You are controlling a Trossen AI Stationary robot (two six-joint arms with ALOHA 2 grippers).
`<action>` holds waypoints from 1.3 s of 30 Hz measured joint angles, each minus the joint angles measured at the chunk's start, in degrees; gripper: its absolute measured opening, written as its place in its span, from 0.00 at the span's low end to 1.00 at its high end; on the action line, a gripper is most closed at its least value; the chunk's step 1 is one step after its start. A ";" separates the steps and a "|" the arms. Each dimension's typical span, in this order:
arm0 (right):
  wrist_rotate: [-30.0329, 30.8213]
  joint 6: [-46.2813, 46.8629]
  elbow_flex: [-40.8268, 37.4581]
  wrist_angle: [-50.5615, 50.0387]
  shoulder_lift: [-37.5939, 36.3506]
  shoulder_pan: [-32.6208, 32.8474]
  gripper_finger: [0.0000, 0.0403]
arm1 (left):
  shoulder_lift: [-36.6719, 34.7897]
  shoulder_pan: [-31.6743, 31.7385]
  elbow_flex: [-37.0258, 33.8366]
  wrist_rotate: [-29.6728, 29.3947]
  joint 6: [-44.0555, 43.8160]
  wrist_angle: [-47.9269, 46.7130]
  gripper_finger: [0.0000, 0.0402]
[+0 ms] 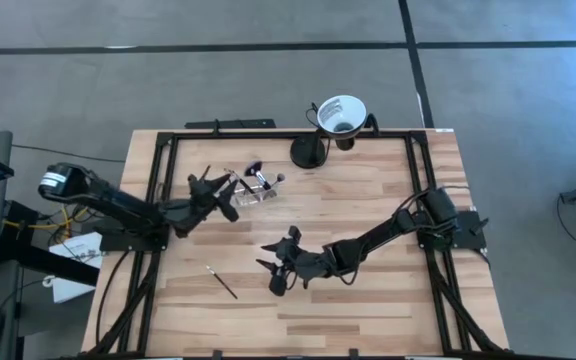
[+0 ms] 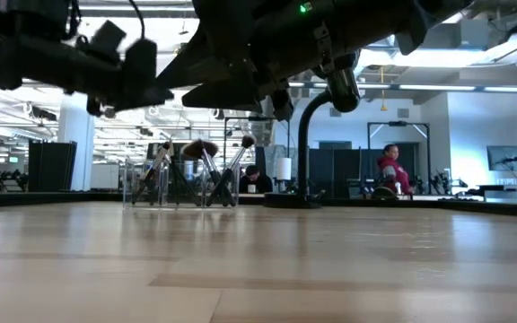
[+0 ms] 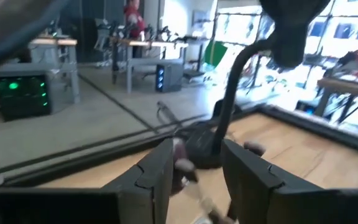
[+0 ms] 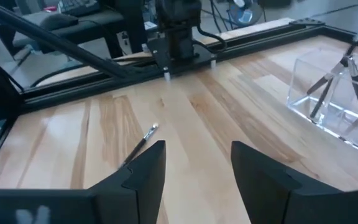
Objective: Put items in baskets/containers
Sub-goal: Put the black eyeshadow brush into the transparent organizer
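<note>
The clear plastic container (image 1: 254, 192) stands on the far-left part of the table and holds several dark-handled brushes (image 1: 260, 179), which lean against its walls. In the low view a fluffy black head (image 2: 200, 148) rises above the container (image 2: 176, 184). One thin brush (image 1: 222, 282) lies flat on the near-left part of the table. My left gripper (image 1: 224, 196) hovers open just left of the container, and its wrist view (image 3: 197, 158) shows blurred brush tips beyond the fingers. My right gripper (image 1: 274, 270) is open above the table's middle, right of the lying brush (image 4: 140, 142).
A black desk lamp with a white-lined shade (image 1: 308, 152) sits at the table's far edge, right of the container. A black frame (image 1: 164, 150) rims the table. Bare wood (image 1: 368, 310) lies along the near and right sides. A person (image 2: 389, 168) is in the room behind.
</note>
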 joint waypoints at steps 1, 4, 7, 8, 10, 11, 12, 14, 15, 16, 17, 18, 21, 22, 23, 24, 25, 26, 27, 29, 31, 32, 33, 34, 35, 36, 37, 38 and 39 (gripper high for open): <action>0.02 0.00 0.00 0.11 0.10 -0.01 0.43 | -1.44 -0.52 0.00 -0.01 0.64 -0.15 0.33; 0.12 -0.28 0.07 4.43 2.23 -0.01 0.42 | -5.44 -2.09 0.00 0.01 1.37 -0.08 0.33; -0.40 -0.46 1.73 10.35 6.53 -0.05 0.42 | -8.49 -3.62 0.00 0.00 2.59 -0.16 0.33; -0.01 -0.57 2.47 10.97 8.12 -0.05 0.42 | -9.16 -4.04 0.00 0.24 2.66 0.00 0.33; -0.19 -0.61 6.01 11.05 12.20 -0.50 0.42 | -10.37 -4.97 0.00 0.44 2.76 -0.26 0.32; -0.13 -0.99 7.81 10.69 14.05 -0.74 0.42 | -10.87 -5.28 0.00 0.45 2.80 -0.21 0.32; -0.16 -1.85 10.04 10.37 15.93 -1.01 0.42 | -11.09 -5.54 0.00 0.49 2.82 0.14 0.32; -0.04 -3.31 15.05 9.28 19.93 -1.56 0.42 | -11.57 -6.17 0.00 0.60 2.82 -0.28 0.31; -0.05 -3.44 17.54 8.30 21.86 -1.74 0.41 | -11.61 -6.28 0.00 0.65 2.82 -0.04 0.31; -0.19 -3.45 19.91 6.69 23.62 -1.84 0.41 | -11.61 -6.40 0.00 0.66 2.82 -0.08 0.31; -0.55 -3.50 22.45 4.93 25.38 -1.88 0.41 | -11.58 -6.52 0.00 0.63 2.82 -0.15 0.31; -0.99 -3.63 25.02 2.76 26.82 -1.86 0.41 | -11.56 -6.52 0.00 0.62 2.83 -0.16 0.31; -1.98 -3.63 32.04 -4.86 29.94 -1.76 0.41 | -11.52 -6.50 0.00 0.62 2.84 -0.21 0.30; -2.36 -3.63 34.30 -6.76 31.00 -1.78 0.41 | -11.52 -6.48 0.00 0.64 2.82 -0.17 0.30; -2.29 -3.63 36.29 -9.13 31.87 -1.76 0.41 | -11.52 -6.48 0.00 0.62 2.84 -0.18 0.30; -2.28 -3.64 38.02 -11.18 32.59 -1.69 0.41 | -11.52 -6.48 0.00 0.62 2.84 -0.19 0.30; -2.30 -3.64 39.71 -12.58 33.37 -1.59 0.41 | -11.52 -6.48 0.00 0.63 2.83 -0.19 0.30; -2.29 -3.64 41.25 -13.51 33.95 -1.43 0.41 | -11.52 -6.48 0.00 0.62 2.83 -0.19 0.30; -2.08 -3.68 42.11 -14.66 34.03 -1.21 0.41 | -11.52 -6.48 0.00 0.62 2.84 -0.19 0.30; -2.09 -3.63 42.88 -15.09 33.94 -1.01 0.41 | -11.52 -6.48 0.00 0.62 2.83 -0.19 0.30; -2.03 -3.65 42.88 -15.13 33.88 -1.01 0.41 | -11.52 -6.48 0.00 0.62 2.83 -0.19 0.30; -2.05 -3.65 42.88 -15.13 33.92 -1.03 0.41 | -11.52 -6.48 0.00 0.63 2.82 -0.19 0.30; -2.19 -3.64 42.86 -15.13 33.92 -1.05 0.41 | -11.52 -6.47 0.00 0.62 2.82 -0.19 0.30; -3.28 -3.65 42.86 -15.01 33.92 -1.05 0.41 | -11.52 -6.45 0.00 0.64 2.82 -0.19 0.30; -5.20 -3.64 42.86 -14.80 33.92 -1.05 0.41 | -11.52 -6.45 0.00 0.63 2.82 -0.19 0.30; -6.99 -3.63 42.86 -14.75 33.92 -1.07 0.41 | -11.52 -6.45 0.00 0.62 2.82 -0.19 0.30; -8.24 -3.63 42.86 -14.87 33.92 -1.08 0.41 | -11.52 -6.45 0.00 0.62 2.82 -0.19 0.30; -8.58 -3.63 42.86 -15.00 33.92 -1.05 0.41 | -11.52 -6.45 0.00 0.62 2.82 -0.19 0.30; -8.52 -3.63 42.84 -14.98 33.92 -1.03 0.41 | -11.52 -6.45 0.00 0.62 2.82 -0.19 0.30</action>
